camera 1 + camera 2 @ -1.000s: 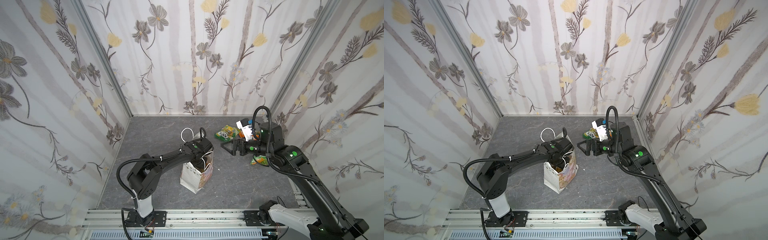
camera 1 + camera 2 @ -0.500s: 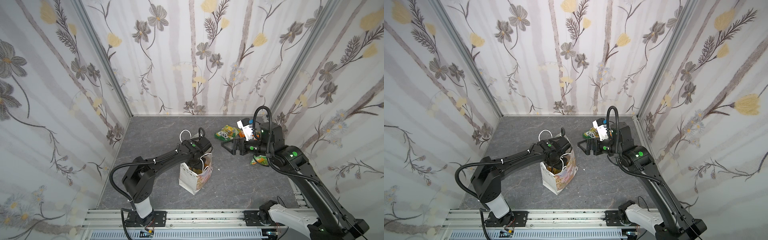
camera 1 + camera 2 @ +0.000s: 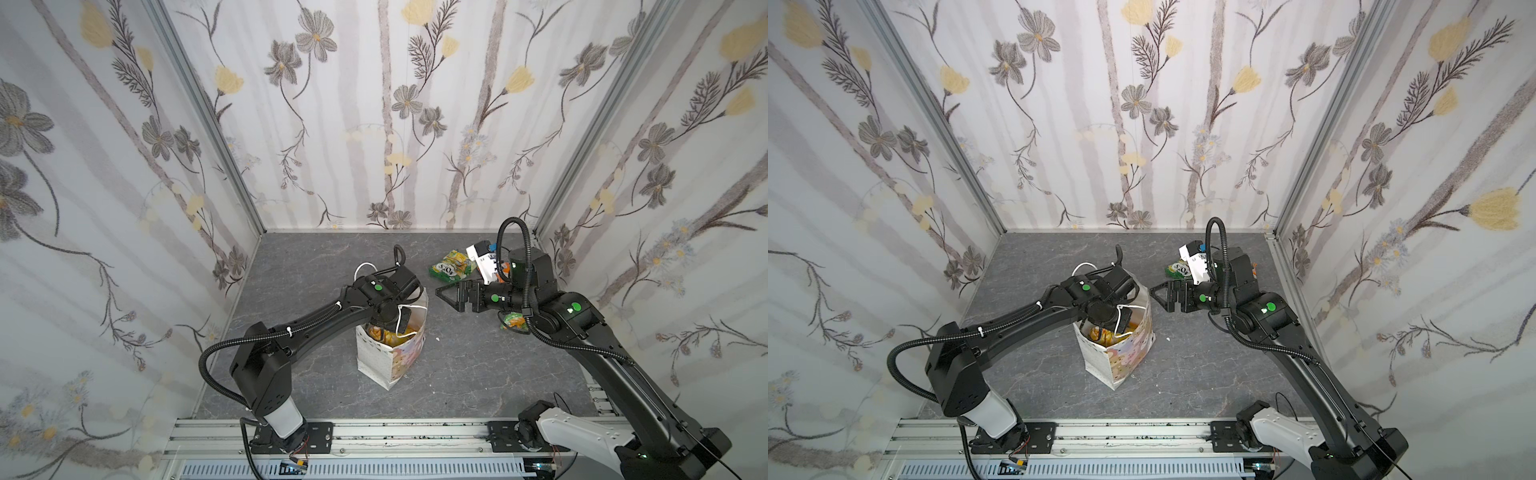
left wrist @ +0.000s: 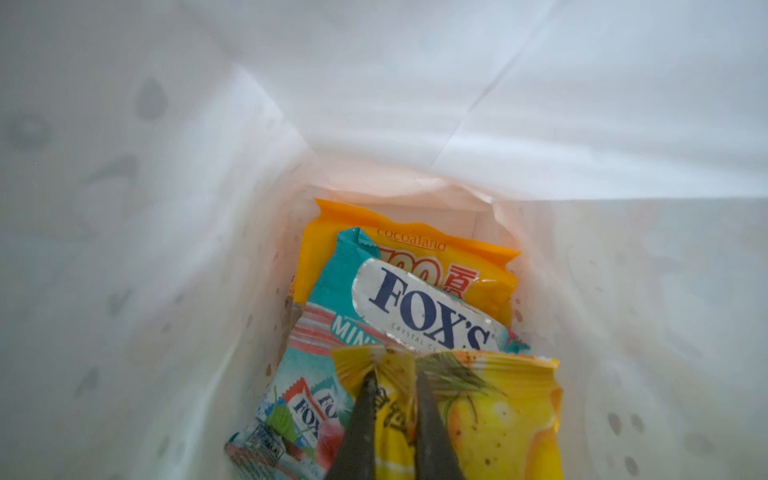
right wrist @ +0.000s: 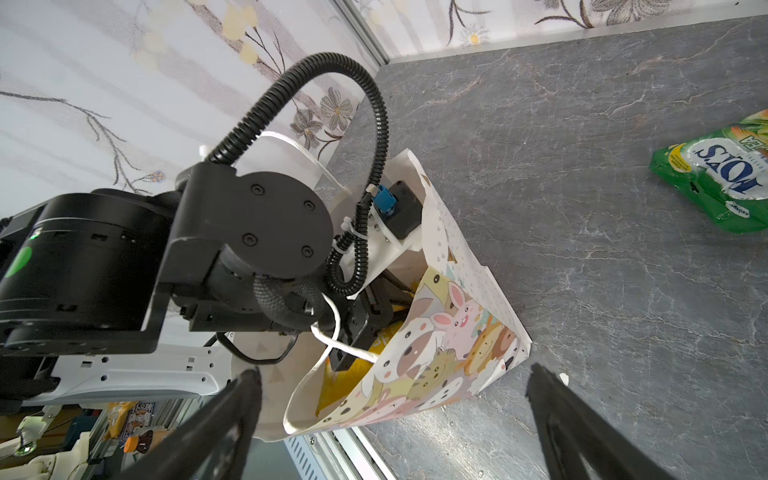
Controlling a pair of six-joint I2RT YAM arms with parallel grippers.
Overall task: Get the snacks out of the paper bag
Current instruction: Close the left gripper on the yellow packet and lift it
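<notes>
Grey, marble-veined tabletop (image 3: 469, 374) is forming the floor of a three-sided booth. Floral wallpaper walls (image 3: 374, 124) with grey and yellow blossoms are rising around it, joined at the back corners by aluminium posts (image 3: 216, 137), and an aluminium rail (image 3: 395, 434) is running along the front edge, carrying both arm bases. The paper bag (image 3: 392, 357) is standing upright near the middle of the surface, mouth open, its cartoon-animal face turned toward the right arm. The left gripper (image 4: 395, 368) is reaching down inside the bag, its fingers (image 4: 361, 415) pressing close together and pinching a fold at the upper edge of the yellow packet (image 4: 498, 411). Beneath that packet, the white-teal FOX'S packet (image 4: 419, 311) is lying on the orange packet (image 4: 415, 241) at the bag's bottom. The right gripper (image 3: 446, 294) is hovering just beside the bag's rim, clear of it, with its fingers (image 5: 232, 415) spread wide and holding nothing. Three snacks are lying out on the tabletop toward the back right corner: a green FOX'S packet (image 3: 451, 266) near the back wall, and an orange packet and a green-orange packet (image 3: 514, 322) partly hidden under the right arm. A small white fleck (image 3: 437, 339) is lying on the bare surface between the bag and the right arm.
</notes>
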